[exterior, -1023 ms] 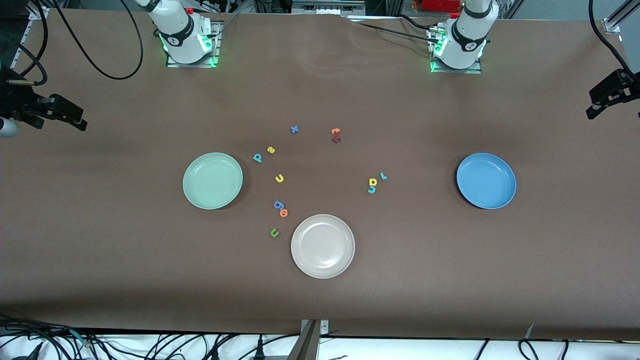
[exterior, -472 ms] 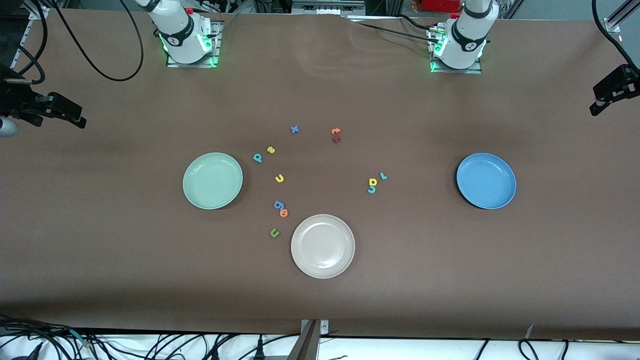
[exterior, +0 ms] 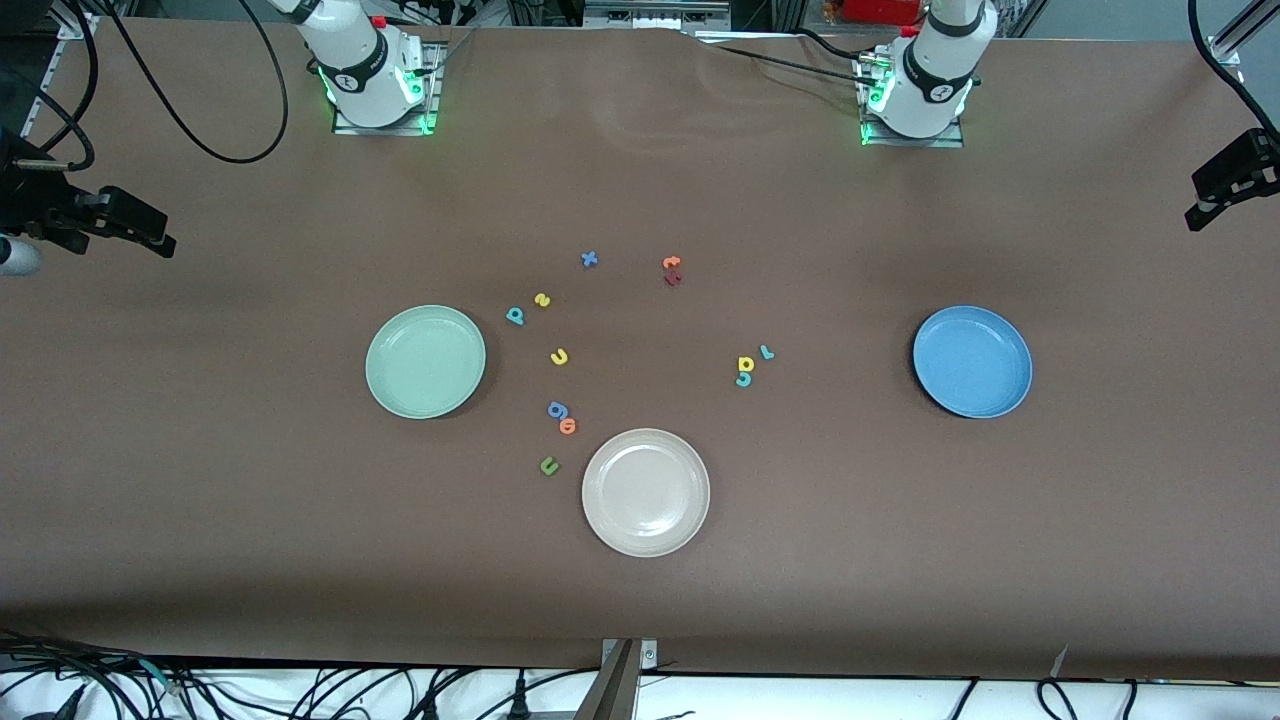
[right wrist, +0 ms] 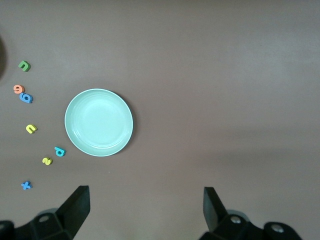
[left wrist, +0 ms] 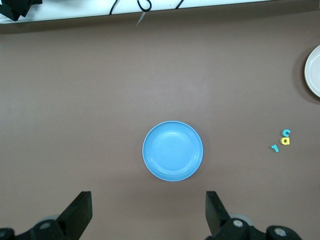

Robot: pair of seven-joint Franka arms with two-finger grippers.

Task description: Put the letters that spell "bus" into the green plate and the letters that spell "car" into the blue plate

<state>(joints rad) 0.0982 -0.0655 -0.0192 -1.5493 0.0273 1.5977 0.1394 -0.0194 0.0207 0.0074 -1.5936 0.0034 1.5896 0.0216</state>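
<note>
Nothing sorted yet: my left gripper [left wrist: 145,212] and right gripper [right wrist: 142,210] hang high at the desk's ends, fingers spread. Bus letters [exterior: 540,325] lie mid-desk beside the green plate [exterior: 425,361], car letters [exterior: 750,365] midway toward the blue plate [exterior: 972,361]. Next I'd descend on one letter.

Plates: 3 — one green plate [exterior: 425,361], one blue plate [exterior: 972,361], one beige plate [exterior: 646,492]. Foam letters: 12 — three teal, three yellow, two orange, two blue, one green, one dark red
</note>
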